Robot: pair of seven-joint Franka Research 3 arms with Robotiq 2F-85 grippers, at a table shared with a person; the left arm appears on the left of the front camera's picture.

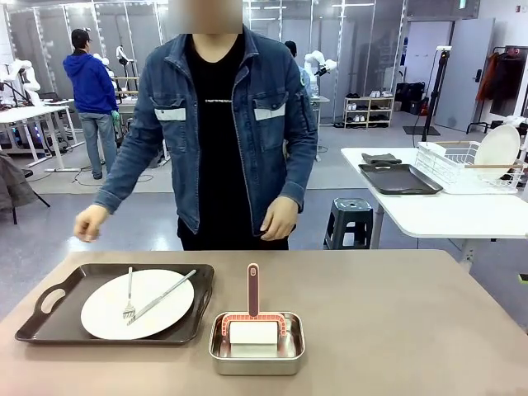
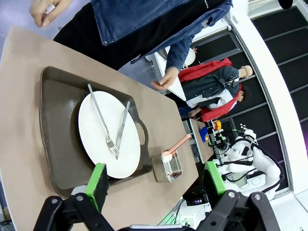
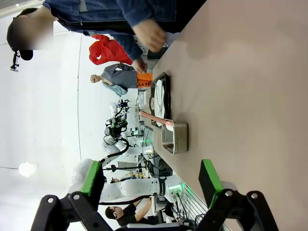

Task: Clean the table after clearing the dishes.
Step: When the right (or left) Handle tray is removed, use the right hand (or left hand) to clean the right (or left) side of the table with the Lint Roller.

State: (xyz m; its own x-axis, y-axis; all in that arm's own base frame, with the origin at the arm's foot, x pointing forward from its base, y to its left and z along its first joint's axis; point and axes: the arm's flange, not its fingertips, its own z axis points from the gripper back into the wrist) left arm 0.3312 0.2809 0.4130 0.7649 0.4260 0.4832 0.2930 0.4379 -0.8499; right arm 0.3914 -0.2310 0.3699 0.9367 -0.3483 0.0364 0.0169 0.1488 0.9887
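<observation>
On the tan table a white plate carrying a silver fork and knife lies on a dark brown handled tray at the left. My left gripper hangs open above the table's near edge, with the plate and tray ahead of its green pads. Over the bare right part of the table, my right gripper is open too and holds nothing. The person stands at the far side, both hands free.
A shiny steel pan holding a white-and-pink scrubber with an upright pink handle sits near the front middle. The pan lies ahead of my right gripper. A white side table with a dish rack stands behind at right.
</observation>
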